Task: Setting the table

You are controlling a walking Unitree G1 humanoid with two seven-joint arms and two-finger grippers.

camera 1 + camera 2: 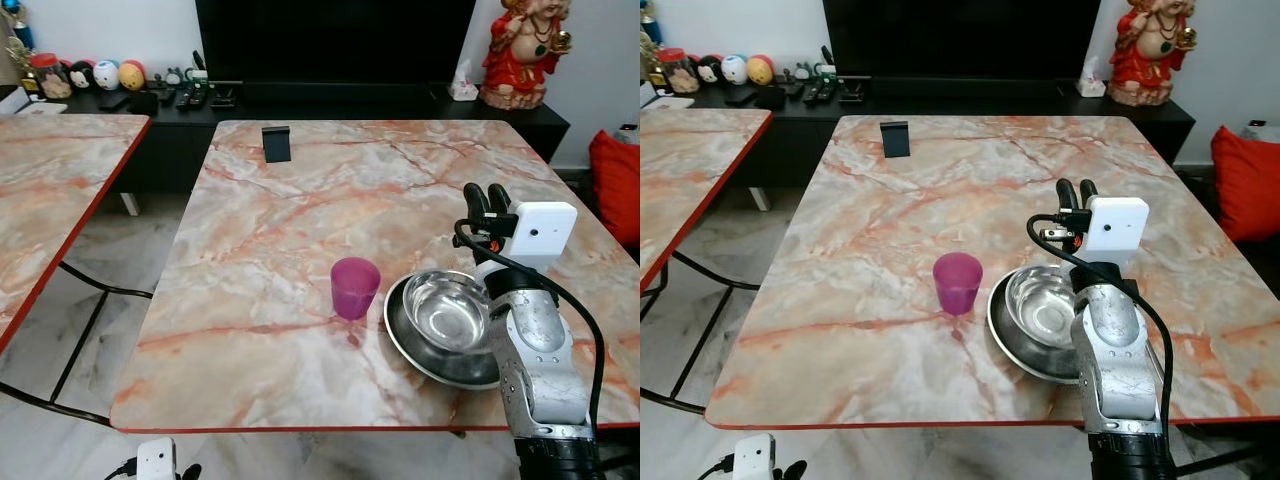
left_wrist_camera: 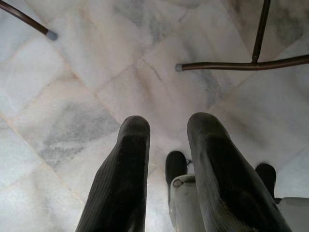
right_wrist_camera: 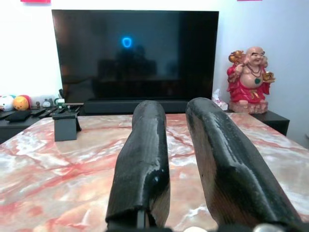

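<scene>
The right claw [image 1: 486, 195] hovers slightly open and empty above the round steel bowl [image 1: 447, 308], right of the translucent purple plastic cup [image 1: 354, 287] on the pink marble counter [image 1: 300, 200]; the left claw [image 2: 166, 159] hangs slightly open and empty.

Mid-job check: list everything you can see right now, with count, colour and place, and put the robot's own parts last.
Table: one, pink-orange marble top with red edge, in front of the robot.
Second table: one, same marble, on the robot's left.
Cup: one, purple, near the front edge, left of the bowls.
Bowls: two, steel, the smaller nested in the wider, right of the cup.
Black stand: one, at the table's far side.
TV: one, black, on the wall behind.
Figurine: one, red and gold, on the low cabinet.
Cushion: one, red, far right.
Right claw: black fingers slightly apart, above the table beyond the bowls, empty.
Left claw: open, hanging over the floor.
</scene>
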